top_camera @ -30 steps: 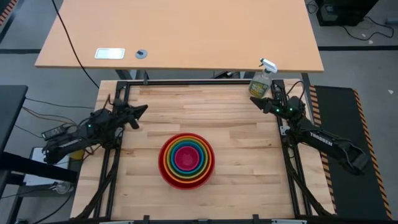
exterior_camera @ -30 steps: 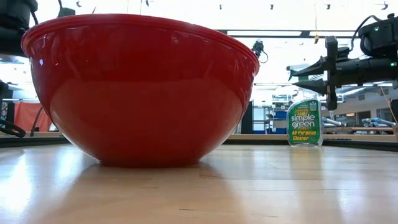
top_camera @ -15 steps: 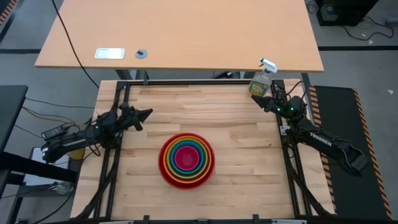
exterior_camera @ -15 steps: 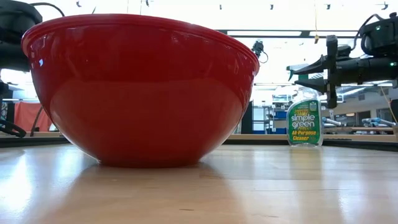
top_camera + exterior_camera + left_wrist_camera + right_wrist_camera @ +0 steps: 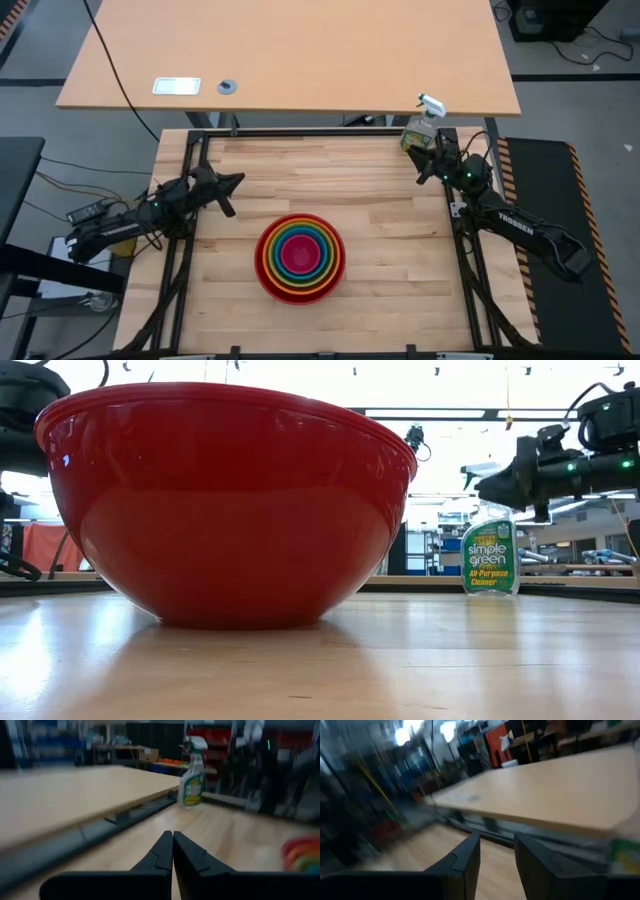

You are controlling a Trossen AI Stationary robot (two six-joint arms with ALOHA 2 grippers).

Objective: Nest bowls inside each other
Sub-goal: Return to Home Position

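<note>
The bowls (image 5: 300, 257) stand nested in one stack at the middle of the table: red outermost, then orange, yellow, green and blue, with pink innermost. The low view shows only the red bowl's wall (image 5: 225, 500), its base resting on the wood. My left gripper (image 5: 232, 183) hovers shut near the table's left edge, pointing level toward the right. The stack shows at the edge of the left wrist view (image 5: 302, 855). My right gripper (image 5: 425, 170) hovers open at the far right corner, with nothing between its fingers (image 5: 465, 857).
A green spray bottle (image 5: 420, 130) stands at the table's far right corner, close beside my right gripper (image 5: 480, 485). A larger light-wood table (image 5: 290, 55) lies beyond the far edge. Bare wood surrounds the bowl stack.
My left gripper has sunk a little, rolled about its own axis and is still rolling. My right gripper has rolled in place: its fingers now lie side by side. The bowls have not moved.
</note>
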